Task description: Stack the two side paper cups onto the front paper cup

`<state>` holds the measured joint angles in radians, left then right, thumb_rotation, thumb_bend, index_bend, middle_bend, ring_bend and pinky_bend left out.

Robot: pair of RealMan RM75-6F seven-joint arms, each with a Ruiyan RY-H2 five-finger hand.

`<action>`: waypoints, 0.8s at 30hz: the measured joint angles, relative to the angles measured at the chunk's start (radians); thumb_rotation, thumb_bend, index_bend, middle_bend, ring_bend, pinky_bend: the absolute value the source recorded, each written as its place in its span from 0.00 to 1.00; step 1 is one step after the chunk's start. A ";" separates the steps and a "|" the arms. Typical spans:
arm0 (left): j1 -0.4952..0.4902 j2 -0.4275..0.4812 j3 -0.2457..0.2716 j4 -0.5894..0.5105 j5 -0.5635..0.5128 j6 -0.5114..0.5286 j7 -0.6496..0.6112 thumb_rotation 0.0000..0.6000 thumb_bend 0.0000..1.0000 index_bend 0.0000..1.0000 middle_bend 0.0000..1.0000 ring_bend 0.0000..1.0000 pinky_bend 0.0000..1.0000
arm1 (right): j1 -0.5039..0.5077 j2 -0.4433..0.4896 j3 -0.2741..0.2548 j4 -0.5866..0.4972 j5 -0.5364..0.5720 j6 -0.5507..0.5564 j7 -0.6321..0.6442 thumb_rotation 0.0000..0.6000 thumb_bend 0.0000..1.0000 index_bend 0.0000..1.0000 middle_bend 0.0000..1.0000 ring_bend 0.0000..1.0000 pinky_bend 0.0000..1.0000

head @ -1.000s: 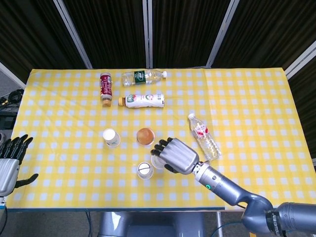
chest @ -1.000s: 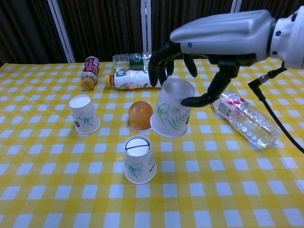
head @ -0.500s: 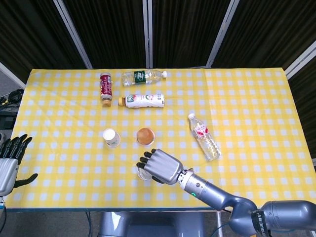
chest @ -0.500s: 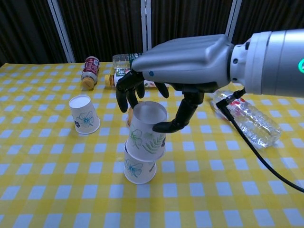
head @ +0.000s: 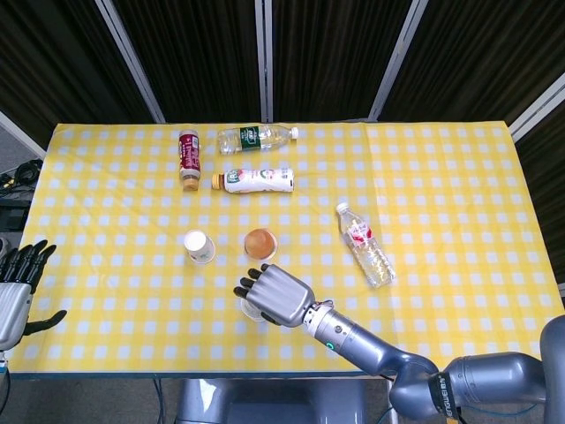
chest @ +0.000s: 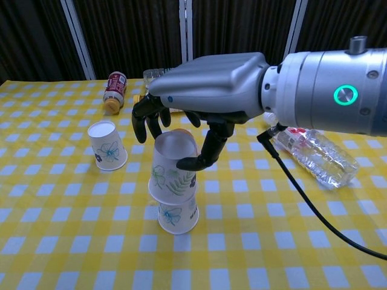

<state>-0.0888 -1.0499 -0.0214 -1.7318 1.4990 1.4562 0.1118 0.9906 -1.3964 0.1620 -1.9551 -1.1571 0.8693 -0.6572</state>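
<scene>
My right hand pinches the fern-printed paper cup, upright and seated on the front paper cup; releasing now, I judge, should leave it nested there.

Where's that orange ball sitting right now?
In the head view the orange ball sits near the table's middle, right of the lone paper cup and just behind the right hand. The chest view mostly hides it behind the held cup.
</scene>
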 measured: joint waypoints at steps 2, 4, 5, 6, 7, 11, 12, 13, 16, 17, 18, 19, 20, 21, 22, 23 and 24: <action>0.000 0.000 0.001 0.000 0.000 0.000 0.001 1.00 0.00 0.00 0.00 0.00 0.00 | 0.004 -0.007 -0.001 0.002 0.003 0.003 -0.004 1.00 0.19 0.18 0.23 0.21 0.44; 0.000 -0.001 0.000 0.000 0.000 0.001 0.002 1.00 0.00 0.00 0.00 0.00 0.00 | 0.007 -0.011 -0.004 0.004 0.011 0.003 -0.010 1.00 0.05 0.04 0.09 0.10 0.35; 0.000 -0.001 0.000 0.000 0.000 0.000 0.002 1.00 0.00 0.00 0.00 0.00 0.00 | 0.009 -0.011 -0.007 0.004 0.016 0.002 -0.013 1.00 0.00 0.00 0.04 0.04 0.29; 0.000 -0.001 0.000 0.000 -0.001 0.000 0.002 1.00 0.00 0.00 0.00 0.00 0.00 | 0.010 -0.012 -0.010 0.003 0.026 0.001 -0.018 1.00 0.00 0.00 0.01 0.02 0.24; 0.000 -0.001 0.000 0.001 -0.001 0.000 0.001 1.00 0.00 0.00 0.00 0.00 0.00 | 0.011 -0.013 -0.011 0.002 0.035 0.003 -0.023 1.00 0.00 0.00 0.00 0.01 0.21; 0.000 0.000 0.000 0.002 -0.003 0.000 -0.002 1.00 0.00 0.00 0.00 0.00 0.00 | 0.015 -0.019 -0.017 -0.007 0.073 0.022 -0.056 1.00 0.00 0.00 0.00 0.00 0.17; 0.000 0.000 -0.001 0.002 -0.004 0.000 -0.002 1.00 0.00 0.00 0.00 0.00 0.00 | 0.016 -0.019 -0.019 -0.013 0.078 0.029 -0.067 1.00 0.00 0.00 0.00 0.00 0.17; 0.000 0.000 -0.001 0.003 -0.005 -0.001 -0.003 1.00 0.00 0.00 0.00 0.00 0.00 | 0.017 -0.019 -0.021 -0.018 0.079 0.034 -0.074 1.00 0.00 0.00 0.00 0.00 0.16; -0.003 -0.001 -0.001 0.005 -0.009 -0.007 -0.004 1.00 0.00 0.00 0.00 0.00 0.00 | 0.015 -0.004 -0.029 -0.046 0.075 0.050 -0.092 1.00 0.00 0.00 0.00 0.00 0.15; -0.003 -0.002 -0.001 0.006 -0.011 -0.009 -0.003 1.00 0.00 0.00 0.00 0.00 0.00 | 0.013 0.004 -0.032 -0.055 0.071 0.058 -0.097 1.00 0.00 0.00 0.00 0.00 0.14; -0.004 -0.003 -0.001 0.008 -0.012 -0.011 -0.002 1.00 0.00 0.00 0.00 0.00 0.00 | 0.009 0.016 -0.035 -0.065 0.063 0.068 -0.102 1.00 0.00 0.00 0.00 0.00 0.12; -0.005 -0.004 -0.002 0.009 -0.014 -0.011 -0.001 1.00 0.00 0.00 0.00 0.00 0.00 | 0.005 0.028 -0.038 -0.072 0.054 0.076 -0.105 1.00 0.00 0.00 0.00 0.00 0.09; -0.005 -0.005 -0.002 0.010 -0.015 -0.012 0.000 1.00 0.00 0.00 0.00 0.00 0.00 | 0.000 0.040 -0.041 -0.078 0.044 0.085 -0.107 1.00 0.00 0.00 0.00 0.00 0.06; -0.005 -0.006 -0.003 0.012 -0.015 -0.012 0.002 1.00 0.00 0.00 0.00 0.00 0.00 | -0.008 0.059 -0.045 -0.084 0.028 0.099 -0.110 1.00 0.00 0.00 0.00 0.00 0.02; -0.005 -0.007 -0.003 0.014 -0.016 -0.011 0.004 1.00 0.00 0.00 0.00 0.00 0.00 | -0.016 0.074 -0.049 -0.087 0.014 0.109 -0.112 1.00 0.00 0.00 0.00 0.00 0.01; -0.005 -0.009 -0.003 0.016 -0.015 -0.010 0.008 1.00 0.00 0.00 0.00 0.00 0.00 | -0.024 0.091 -0.054 -0.090 -0.002 0.120 -0.112 1.00 0.00 0.00 0.00 0.00 0.00; -0.006 -0.012 -0.004 0.018 -0.014 -0.009 0.015 1.00 0.00 0.00 0.00 0.00 0.00 | -0.037 0.115 -0.062 -0.092 -0.026 0.134 -0.110 1.00 0.00 0.00 0.00 0.00 0.00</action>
<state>-0.0947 -1.0619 -0.0252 -1.7135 1.4849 1.4475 0.1268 0.9535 -1.2812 0.1005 -2.0473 -1.1832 1.0037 -0.7669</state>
